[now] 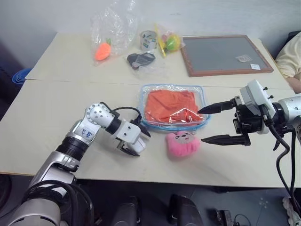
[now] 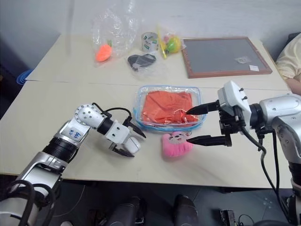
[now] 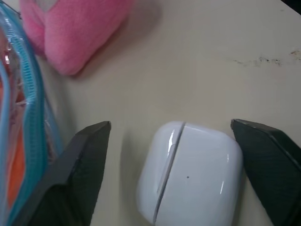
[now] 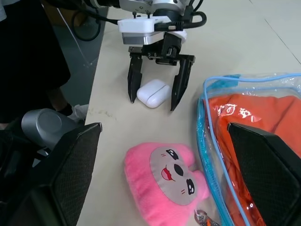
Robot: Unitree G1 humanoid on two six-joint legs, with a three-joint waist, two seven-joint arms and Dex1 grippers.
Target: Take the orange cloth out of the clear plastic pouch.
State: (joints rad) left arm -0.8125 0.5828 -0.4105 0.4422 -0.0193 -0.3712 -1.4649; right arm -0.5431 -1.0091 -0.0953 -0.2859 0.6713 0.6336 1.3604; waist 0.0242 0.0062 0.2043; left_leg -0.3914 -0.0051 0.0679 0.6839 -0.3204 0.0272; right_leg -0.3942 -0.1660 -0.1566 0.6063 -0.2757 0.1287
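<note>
Your left gripper points down at the table near its front edge, fingers spread on either side of a white earbud case without touching it. Your right gripper hangs level above the table, pointing left, jaws wide apart and holding nothing; its upper finger reaches over the right edge of the clear plastic pouch, its lower finger sits beside the pink plush. The orange cloth lies inside the pouch, mid-table.
</note>
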